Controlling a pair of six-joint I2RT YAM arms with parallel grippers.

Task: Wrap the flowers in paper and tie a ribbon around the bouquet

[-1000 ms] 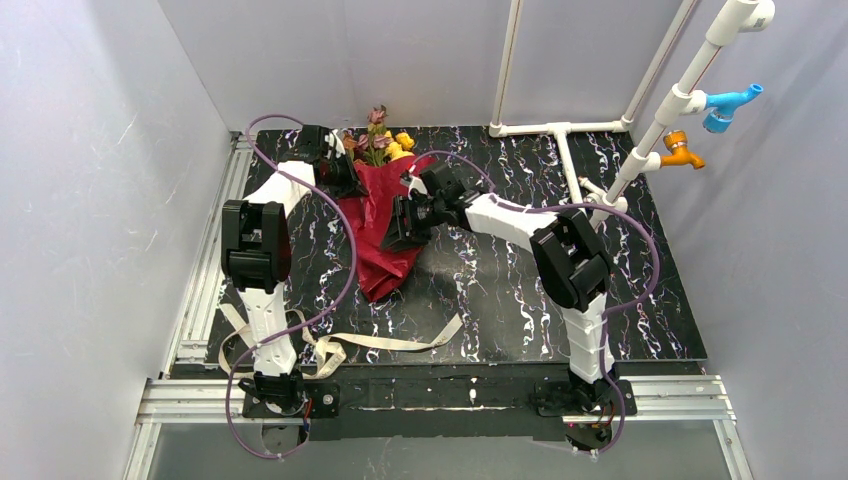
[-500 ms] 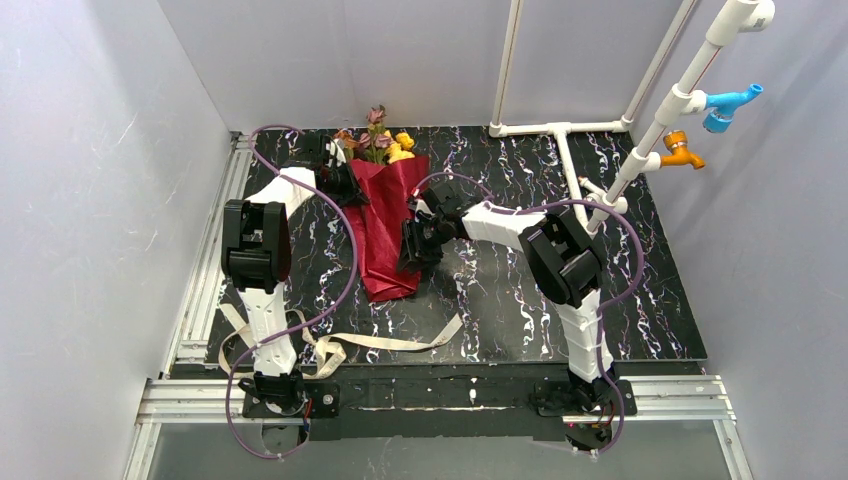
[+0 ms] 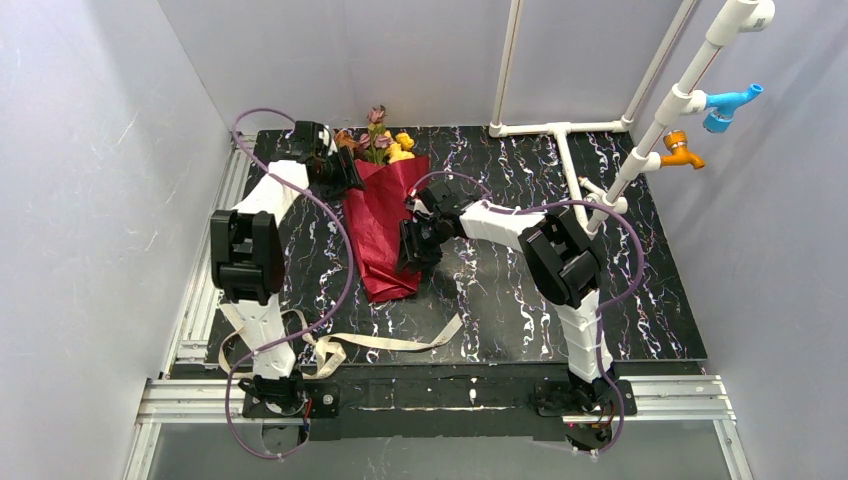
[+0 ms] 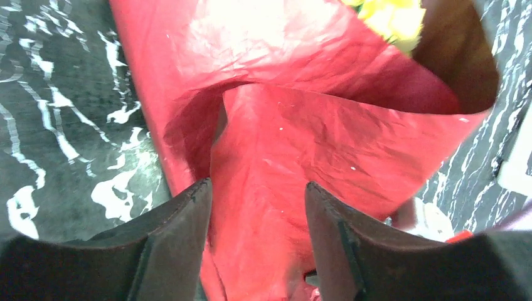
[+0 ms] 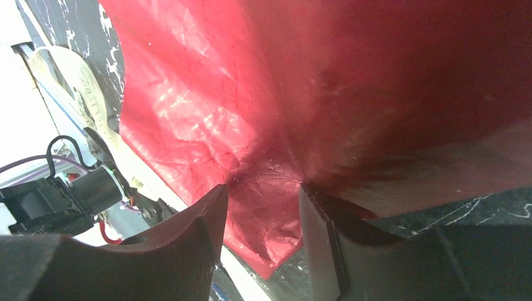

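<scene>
Now the left claw (image 4: 257,185), jaws apart, hovers over the paper (image 3: 385,215) seam. The right claw (image 5: 263,188) straddles its fold, likely pinning it closed; clamped or not, can't tell.

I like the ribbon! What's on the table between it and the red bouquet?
Nothing. In the top view, only bare black marbled table lies between the bouquet and the ribbon.
</scene>
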